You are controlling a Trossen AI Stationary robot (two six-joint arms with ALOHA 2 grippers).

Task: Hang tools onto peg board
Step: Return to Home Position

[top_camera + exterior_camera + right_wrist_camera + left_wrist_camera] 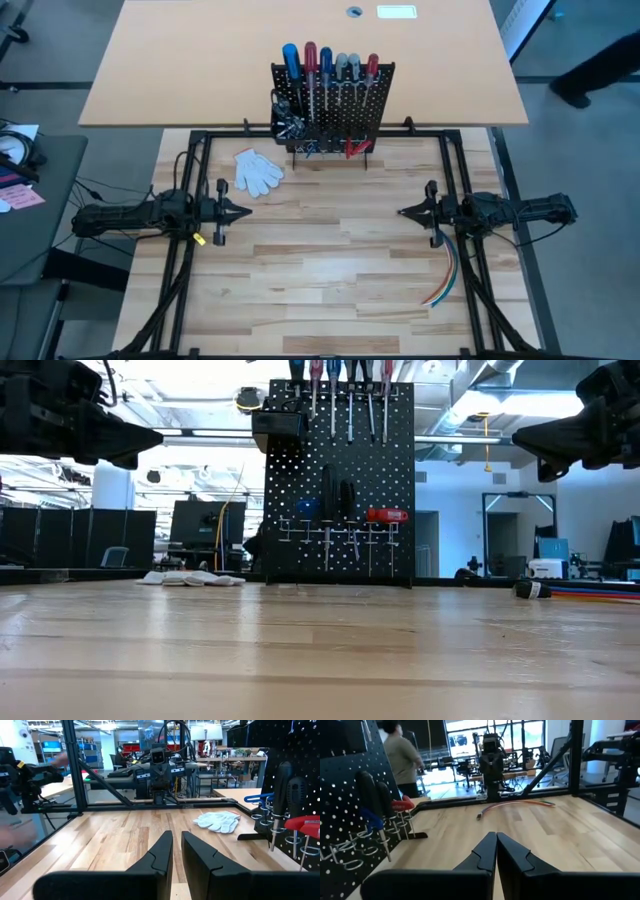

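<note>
The black peg board (pixel 340 110) stands upright at the table's far middle; it also shows in the low view (pixel 340 480). Several screwdrivers with blue, red and grey handles (pixel 328 62) hang along its top row. Red-handled pliers (pixel 387 515) and a blue T-handle key (pixel 307 508) hang lower down, and a black bin (pixel 279 425) is fixed at its left. My left gripper (pixel 245 211) is shut and empty above the table's left. My right gripper (pixel 403 212) is shut and empty above the right. Their tips point at each other.
A white glove (pixel 258 170) lies on the table left of the board's foot. A bundle of coloured cables (pixel 445 280) lies at the right, under my right arm. A black frame rail (pixel 320 132) runs behind the board. A person (pixel 402 755) stands beyond the table.
</note>
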